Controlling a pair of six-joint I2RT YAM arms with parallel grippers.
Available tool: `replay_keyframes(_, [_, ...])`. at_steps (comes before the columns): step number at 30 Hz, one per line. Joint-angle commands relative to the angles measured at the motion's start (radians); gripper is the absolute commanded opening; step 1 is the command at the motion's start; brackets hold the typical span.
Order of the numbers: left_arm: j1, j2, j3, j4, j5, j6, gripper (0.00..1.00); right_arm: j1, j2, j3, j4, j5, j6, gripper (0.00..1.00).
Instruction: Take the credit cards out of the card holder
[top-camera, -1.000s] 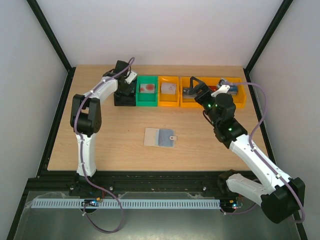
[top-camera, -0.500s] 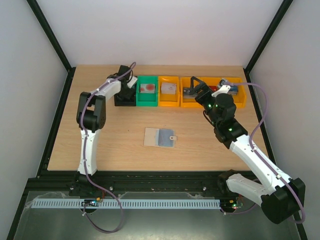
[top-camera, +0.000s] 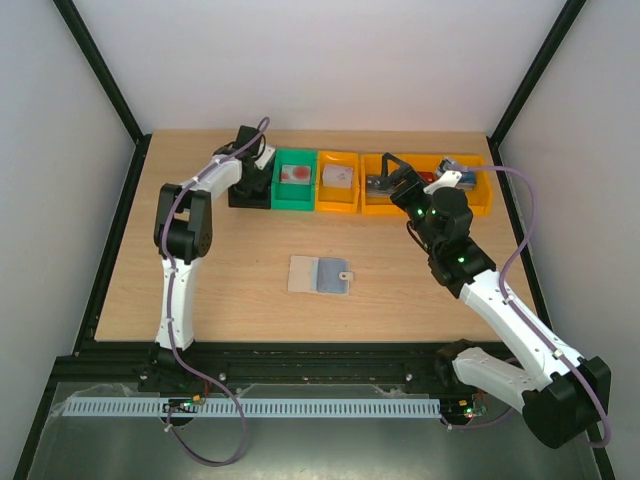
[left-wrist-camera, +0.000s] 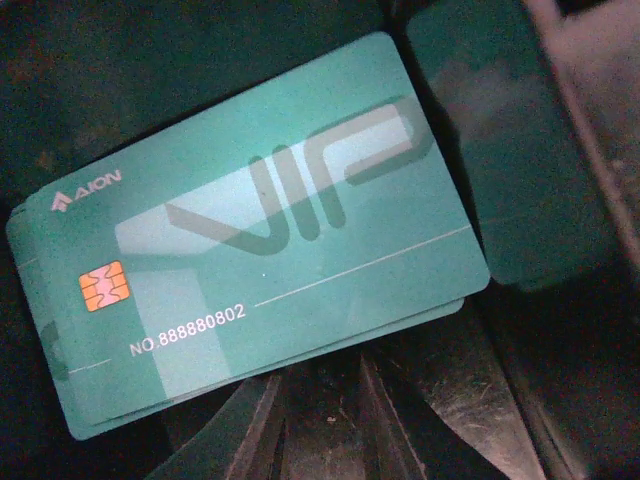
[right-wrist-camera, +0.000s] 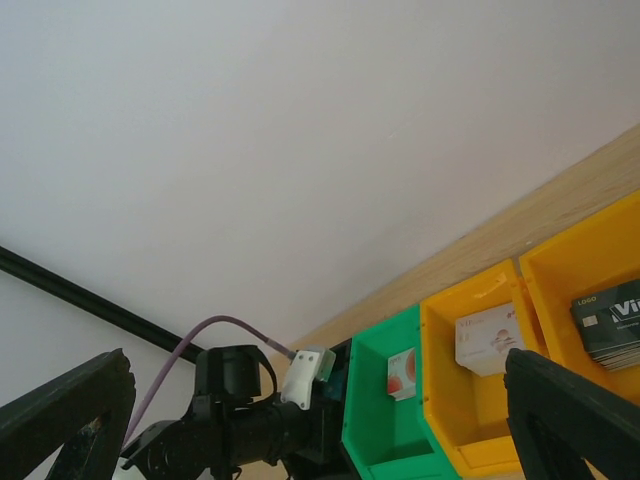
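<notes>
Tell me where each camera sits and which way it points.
Top external: above and behind, looking down on the table; left arm and right arm show.
Left wrist: inside the black bin, facing teal cards; own parts unclear.
Right wrist: above the orange bins, facing left; open right gripper frames it.
Shared: top and right wrist both show the green bin.

Two white-shelled robot arms with black joint housings, left arm (top-camera: 173, 305) at eight o'clock, right arm (top-camera: 512, 315) at four, each trail a lilac cable (top-camera: 529, 220); small green lights (top-camera: 461, 258) dot the right.
</notes>
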Motion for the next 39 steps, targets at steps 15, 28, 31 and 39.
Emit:
replay_keyframes(15, [0.033, -0.313, -0.228, 0.048, 0.194, -0.073, 0.37, 0.035, 0.251, 0.051, -0.263, -0.217, -0.114, 0.89])
replay_keyframes(28, [0.023, -0.845, -0.724, 0.08, 0.322, -0.235, 0.78, 0.207, 0.5, -0.014, -0.351, -0.223, -0.19, 0.64])
replay_keyframes(31, [-0.01, -0.897, -0.869, 0.129, 0.431, -0.332, 0.83, 0.207, 0.525, -0.031, -0.341, -0.222, -0.193, 0.58])
replay_keyframes(39, [-0.071, -0.884, -1.124, 0.341, 0.632, -0.56, 0.9, 0.208, 0.586, -0.073, -0.316, -0.25, -0.188, 0.56])
